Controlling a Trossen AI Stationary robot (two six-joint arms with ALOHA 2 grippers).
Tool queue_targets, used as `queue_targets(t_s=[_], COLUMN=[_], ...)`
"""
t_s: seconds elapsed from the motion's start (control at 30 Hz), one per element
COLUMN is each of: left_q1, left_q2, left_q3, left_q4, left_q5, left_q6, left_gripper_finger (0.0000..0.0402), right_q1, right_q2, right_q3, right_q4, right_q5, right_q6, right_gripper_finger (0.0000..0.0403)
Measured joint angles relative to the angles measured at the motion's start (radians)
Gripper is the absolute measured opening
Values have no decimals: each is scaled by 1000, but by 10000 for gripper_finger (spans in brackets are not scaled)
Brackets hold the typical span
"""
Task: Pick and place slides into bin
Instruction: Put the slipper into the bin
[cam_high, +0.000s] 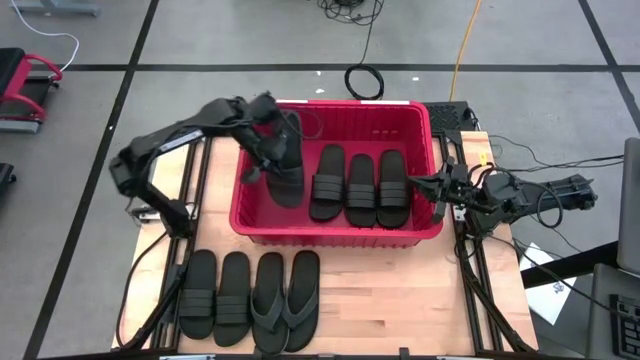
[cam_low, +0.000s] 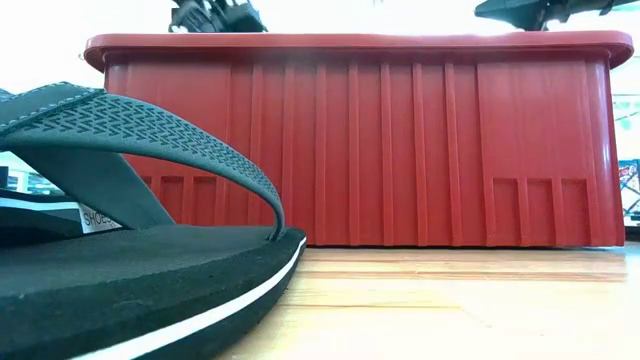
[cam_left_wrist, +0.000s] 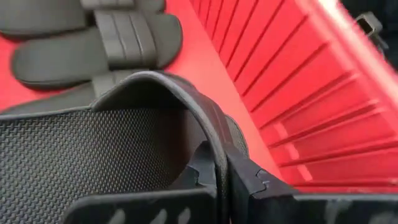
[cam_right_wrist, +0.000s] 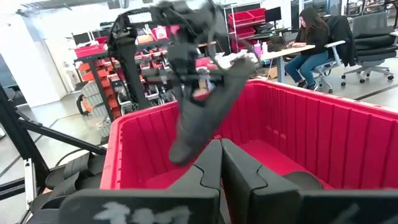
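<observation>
high: left pincer (cam_high: 272, 150) clamped on a band-strap slide (cam_high: 285, 175) over red bin (cam_high: 335, 232), three slides inside, four on desk (cam_high: 400, 300) | left wrist: fingers (cam_left_wrist: 205, 171) pinch strap | right wrist: right pincer (cam_right_wrist: 221, 163) closed, empty, tips just inside bin rim

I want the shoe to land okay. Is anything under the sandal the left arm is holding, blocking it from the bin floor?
Nothing visible does. The left tool holds the sandal over bare floor at the bin's left end; the three sandals inside lie beside it.
</observation>
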Motion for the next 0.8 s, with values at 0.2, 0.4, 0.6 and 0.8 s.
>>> queue_targets(t_s=[0.2,0.4,0.6,0.8], left_q1=[6,21,54,90], left_q2=[124,216,293,338], left_q3=[0,0,0,0], left_q4=[-18,-11,-15,-12], left_q5=[39,102,112,161], left_q6=[38,59,63,69], left_gripper_finger=[0,0,0,0], right_q1=[0,0,0,0], right_q2=[0,0,0,0], right_q3=[0,0,0,0], right_q4=[2,2,1,1], right_q5=[0,-2,-4,-8], right_q6=[3,28,63,64], right_gripper_finger=[0,0,0,0])
